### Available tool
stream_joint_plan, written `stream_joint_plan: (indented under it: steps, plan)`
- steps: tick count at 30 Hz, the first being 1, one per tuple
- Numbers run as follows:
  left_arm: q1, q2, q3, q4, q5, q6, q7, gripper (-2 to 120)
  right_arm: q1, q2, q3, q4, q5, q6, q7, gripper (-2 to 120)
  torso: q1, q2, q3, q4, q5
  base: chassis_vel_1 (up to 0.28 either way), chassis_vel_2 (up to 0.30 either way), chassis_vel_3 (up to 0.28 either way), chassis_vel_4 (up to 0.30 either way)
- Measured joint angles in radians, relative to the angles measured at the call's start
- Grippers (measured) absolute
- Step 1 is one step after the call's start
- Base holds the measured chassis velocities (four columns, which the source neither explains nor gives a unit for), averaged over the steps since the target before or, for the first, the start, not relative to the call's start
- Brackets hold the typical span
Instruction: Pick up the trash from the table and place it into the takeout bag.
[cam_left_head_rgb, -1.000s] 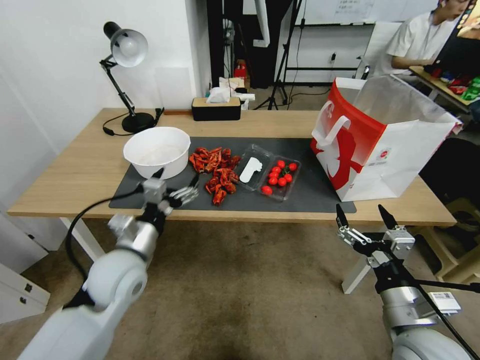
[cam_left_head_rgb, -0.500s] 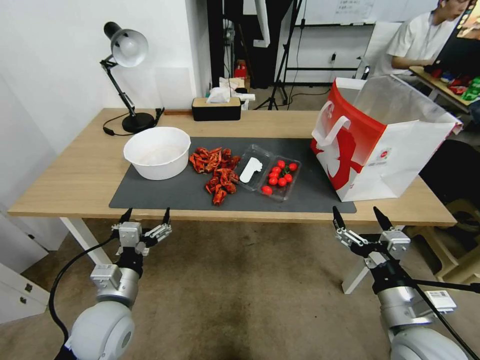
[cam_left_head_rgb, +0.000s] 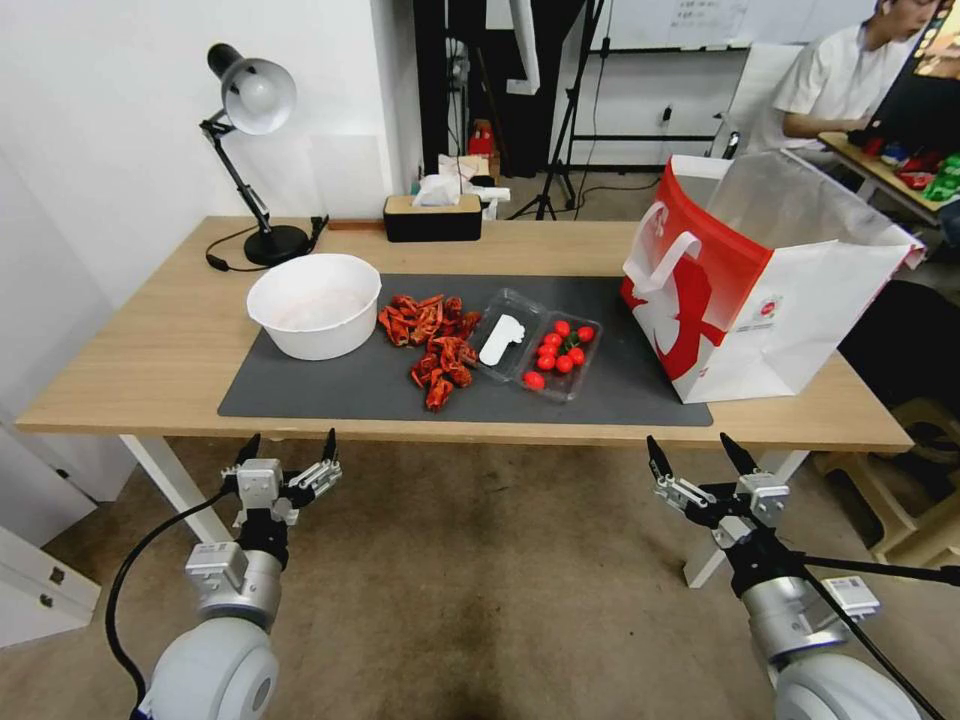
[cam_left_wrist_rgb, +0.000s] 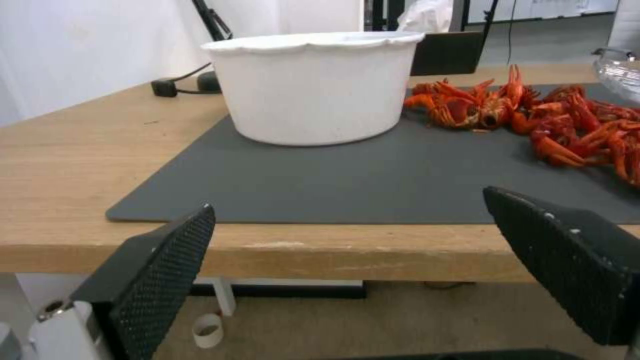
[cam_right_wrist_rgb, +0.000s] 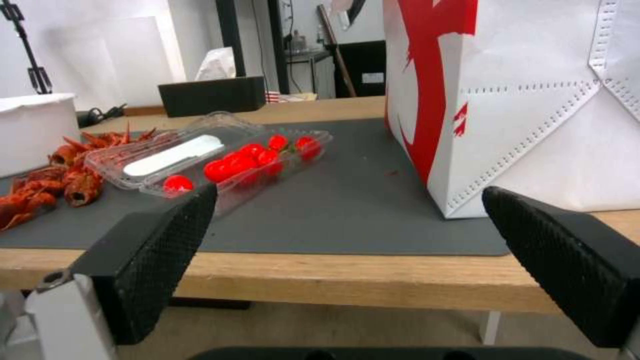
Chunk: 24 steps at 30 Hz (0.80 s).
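Held level in front of the near edge of the table (cam_left_head_rgb: 150, 370), a little higher than its top, the left gripper (cam_left_head_rgb: 288, 455) has its two black fingers spread wide with nothing between them. It sits in front of the table's left half, clear of the wood. Its wrist view looks over the table edge between the fingers (cam_left_wrist_rgb: 157, 270) at the grey mat (cam_left_wrist_rgb: 373, 175), where a white bowl (cam_left_wrist_rgb: 313, 85) stands upright near the mat's left part.

The right gripper (cam_left_head_rgb: 700, 455) is also a little higher than the table top, in front of the table's right half, fingers wide apart and empty. Its wrist view shows the mat's front edge and the bag (cam_right_wrist_rgb: 527, 100) just beyond.

On the mat, red crayfish shells (cam_left_head_rgb: 432, 340) lie in a loose heap just right of the bowl, some close to its wall. To their right a clear plastic tray (cam_left_head_rgb: 535, 345) lies opened flat: one half has a white label-like piece in it, the other has cherry tomatoes (cam_left_head_rgb: 560, 350). One tomato lies at the tray's near corner; I cannot tell whether it is inside or just outside.

The bag stands upright at the right end of the mat, partly on the mat and partly on the wood, its mouth open and its red panel facing the tray. It is apart from the tray, with bare mat between.

At the back of the table are a desk lamp (cam_left_head_rgb: 250, 100) on the left and a black tissue box (cam_left_head_rgb: 432, 215) near the middle, both off the mat.
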Motion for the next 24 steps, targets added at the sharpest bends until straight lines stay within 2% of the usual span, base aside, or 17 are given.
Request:
stream_joint_plan:
  steps: [24]
  plan:
    - [-0.003,0.001,0.002,-0.001,-0.002,0.002,0.002,100,0.0,0.0,0.0,0.002,0.0,0.002,0.002,100,0.0,0.0,0.0,0.0001,-0.0001,0.0,0.0,0.0,0.0]
